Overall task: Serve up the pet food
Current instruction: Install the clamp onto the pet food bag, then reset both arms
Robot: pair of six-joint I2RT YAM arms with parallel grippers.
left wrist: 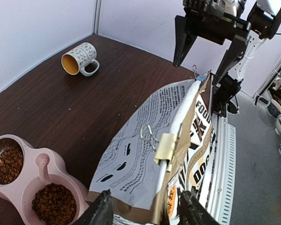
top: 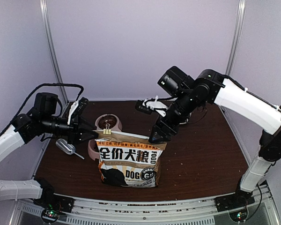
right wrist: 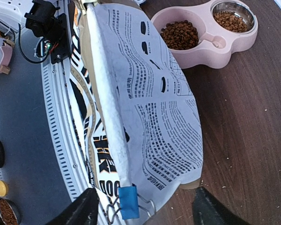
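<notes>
The pet food [left wrist: 54, 204] is dark kibble lying in both wells of the pink double bowl [left wrist: 37, 173], and it also shows in the right wrist view [right wrist: 179, 34]. A kraft dog-food bag [top: 129, 161] stands upright in front of the bowl. Its rolled top is held by a gold binder clip [left wrist: 166, 147] and a blue binder clip [right wrist: 129, 201]. My left gripper [left wrist: 147, 206] is open, its fingers either side of the bag's left top end. My right gripper [right wrist: 145, 213] is open too, straddling the right end by the blue clip.
A silver scoop [top: 65, 146] lies on the table left of the bowl [top: 91, 150]. A patterned mug [left wrist: 79, 58] with a yellow inside lies on its side at the back. White walls close in the table's far and side edges.
</notes>
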